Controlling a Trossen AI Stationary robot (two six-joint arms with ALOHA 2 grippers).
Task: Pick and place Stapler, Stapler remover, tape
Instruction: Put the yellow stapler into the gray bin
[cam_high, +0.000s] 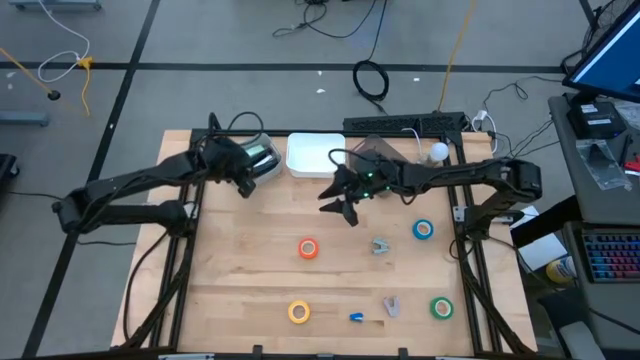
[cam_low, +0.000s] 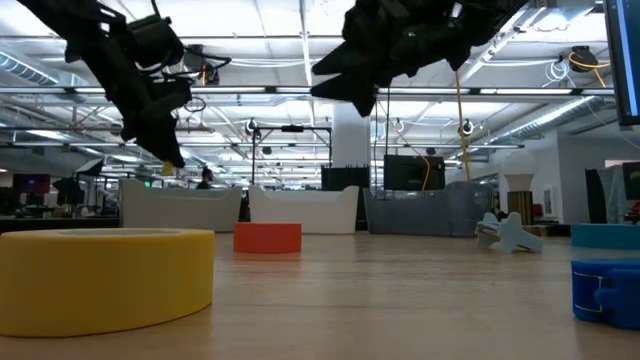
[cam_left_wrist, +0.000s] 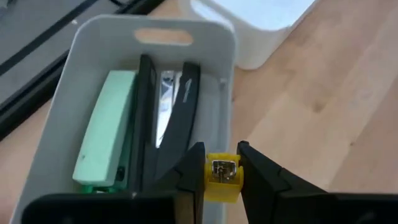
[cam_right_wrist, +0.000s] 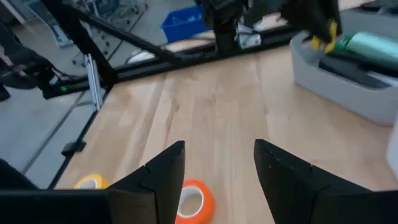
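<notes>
Left gripper: fingers nearly together, pinching a small yellow piece with a metal part (what it was could not be told); it hung over the near end of the grey bin.
Right gripper: fingers stood well apart with nothing between them, raised above the table near its middle, over bare wood short of the orange tape.
Stapler: lay inside the grey bin, its long axis along the bin's length, beside a pale green block; its near end was hidden behind the left fingers.
Tape rolls: orange near the table's middle, yellow tape and green tape toward the front edge, blue tape to the right; all lay flat, well apart.
White bin: sat at the back, just beside the grey one.
Small items: two pale objects and a blue bit lay among the rolls, too small to make out.
</notes>
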